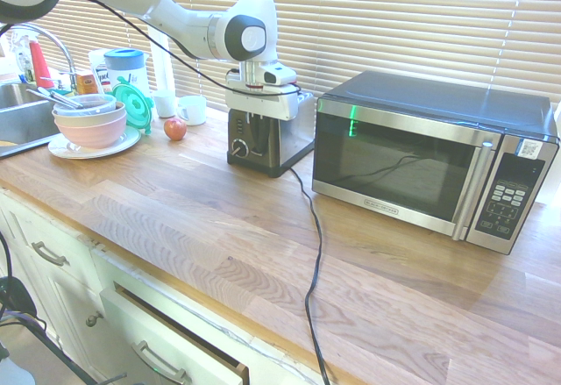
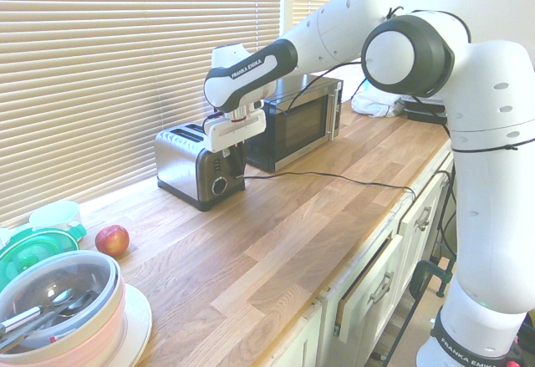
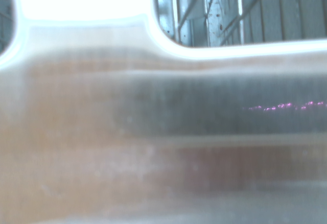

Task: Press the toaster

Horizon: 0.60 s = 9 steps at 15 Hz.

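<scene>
1. The toaster (image 1: pixel 263 135) stands on the wood counter (image 1: pixel 263 253), near the window blinds (image 1: pixel 394 17), just beside the microwave (image 1: pixel 429 161). Its black end with the round knob (image 1: pixel 239 147) faces the counter's front edge.
2. The gripper (image 2: pixel 235 151) points down at that black end, right over the lever side. Its fingers are together; they are dark against the dark panel.
3. The wrist view is a blur of shiny steel, with one slot showing, so the hand is very close to the toaster top.
4. I think the push has started or is about to start.
5. What could go wrong: the fingers could miss the lever and slip off. A push that is not straight down could slide or tip the light toaster. The black cord (image 1: pixel 314 253) lies loose across the counter and could snag.
6. An apple (image 1: pixel 175 128), a white cup (image 1: pixel 192 109) and a stack of bowls (image 1: pixel 89 120) sit further off, by the sink (image 1: pixel 22 117).
7. Writing: the arm (image 2: pixel 334 28) says "FRANKA EMIKA". The microwave's small label is too tiny to read.
</scene>
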Tool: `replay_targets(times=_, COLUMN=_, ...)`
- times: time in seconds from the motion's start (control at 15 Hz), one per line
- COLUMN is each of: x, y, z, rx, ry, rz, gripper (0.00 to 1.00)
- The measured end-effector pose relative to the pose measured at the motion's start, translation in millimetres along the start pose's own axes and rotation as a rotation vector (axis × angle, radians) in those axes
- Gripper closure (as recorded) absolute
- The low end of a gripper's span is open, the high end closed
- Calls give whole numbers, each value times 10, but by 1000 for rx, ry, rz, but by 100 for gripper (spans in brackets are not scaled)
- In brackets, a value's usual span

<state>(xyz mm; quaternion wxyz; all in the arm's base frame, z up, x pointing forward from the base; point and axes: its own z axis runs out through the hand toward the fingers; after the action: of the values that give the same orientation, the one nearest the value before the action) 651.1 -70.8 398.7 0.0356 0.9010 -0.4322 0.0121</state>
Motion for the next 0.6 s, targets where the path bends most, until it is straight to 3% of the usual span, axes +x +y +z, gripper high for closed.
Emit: replay_targets(times=0.6, x=-36, y=-29, z=-27, rx=3, ry=2, rz=-7, gripper=100)
